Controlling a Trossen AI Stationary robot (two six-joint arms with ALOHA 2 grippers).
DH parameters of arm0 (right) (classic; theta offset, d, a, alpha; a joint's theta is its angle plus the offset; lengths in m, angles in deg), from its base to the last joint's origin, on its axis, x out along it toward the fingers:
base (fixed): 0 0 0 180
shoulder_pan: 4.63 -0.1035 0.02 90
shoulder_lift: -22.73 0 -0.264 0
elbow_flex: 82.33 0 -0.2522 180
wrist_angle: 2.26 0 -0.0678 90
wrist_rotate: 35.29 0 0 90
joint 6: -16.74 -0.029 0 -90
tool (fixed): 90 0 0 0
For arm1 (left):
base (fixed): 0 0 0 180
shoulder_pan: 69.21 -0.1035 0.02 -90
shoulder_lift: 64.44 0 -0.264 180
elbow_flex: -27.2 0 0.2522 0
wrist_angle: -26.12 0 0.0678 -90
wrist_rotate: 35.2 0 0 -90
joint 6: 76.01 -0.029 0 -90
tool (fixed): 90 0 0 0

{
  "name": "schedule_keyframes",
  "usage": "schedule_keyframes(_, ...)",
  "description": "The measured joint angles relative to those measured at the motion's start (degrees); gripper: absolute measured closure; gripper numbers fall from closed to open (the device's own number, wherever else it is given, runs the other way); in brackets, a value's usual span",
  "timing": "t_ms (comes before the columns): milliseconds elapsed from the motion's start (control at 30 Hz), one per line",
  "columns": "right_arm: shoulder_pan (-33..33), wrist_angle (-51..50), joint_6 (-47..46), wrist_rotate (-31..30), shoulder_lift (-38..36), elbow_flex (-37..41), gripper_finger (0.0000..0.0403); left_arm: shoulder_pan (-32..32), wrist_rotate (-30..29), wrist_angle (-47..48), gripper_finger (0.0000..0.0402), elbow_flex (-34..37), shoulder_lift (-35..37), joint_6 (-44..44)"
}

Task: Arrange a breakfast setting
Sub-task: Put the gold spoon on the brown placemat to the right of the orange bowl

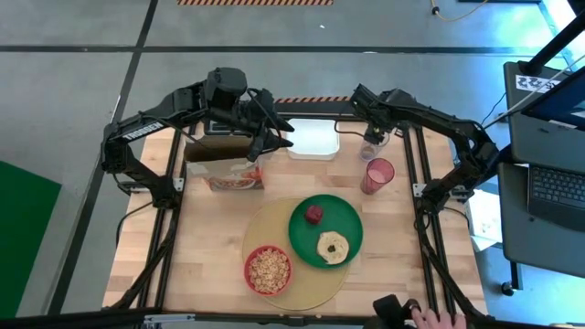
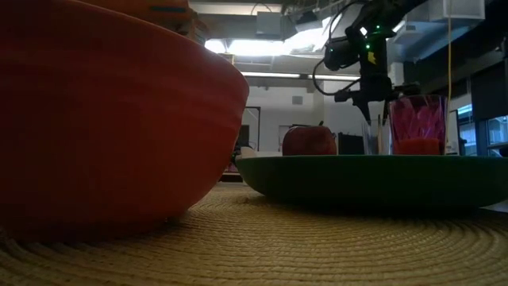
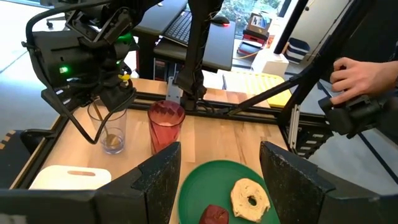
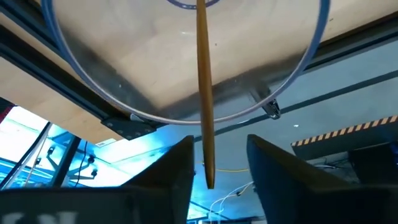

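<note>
**Breakfast setting laid out on the mat, right arm over a glass**

Tan mat [image 1: 302, 265] sits at the table's near middle, carrying the green plate [image 1: 340, 219] with apple [image 1: 313, 215] and bagel [image 1: 333, 247], plus the red bowl [image 1: 268, 270] of cereal [image 1: 269, 268]. Pink cup [image 1: 377, 175] stands just off the mat. Right gripper [image 4: 208, 165] hangs above a clear glass [image 3: 107, 130] with a wooden stick [image 4: 204, 93] between its spread fingers, apparently not touching. Left gripper [image 3: 219, 171] is spread open above the white tray's left edge.

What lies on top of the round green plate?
On the round green plate lie a small red apple and a pale bagel, apart from each other. Whatever sits beneath them is covered; the plate itself overlaps the large round tan mat.
</note>
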Motion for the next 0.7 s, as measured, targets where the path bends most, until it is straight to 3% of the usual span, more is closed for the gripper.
schedule_keyframes(233, -2.38, 0.15, -1.44, -0.52, 0.00, 0.00, 0.0307, 0.00, -0.01, 0.00, 0.0189, 0.00, 0.00, -0.02)
schedule_keyframes(700, -2.69, -1.43, -4.55, -5.82, 0.00, 0.00, 0.0357, 0.00, -0.01, 0.00, 0.0189, 0.00, 0.00, 0.16)
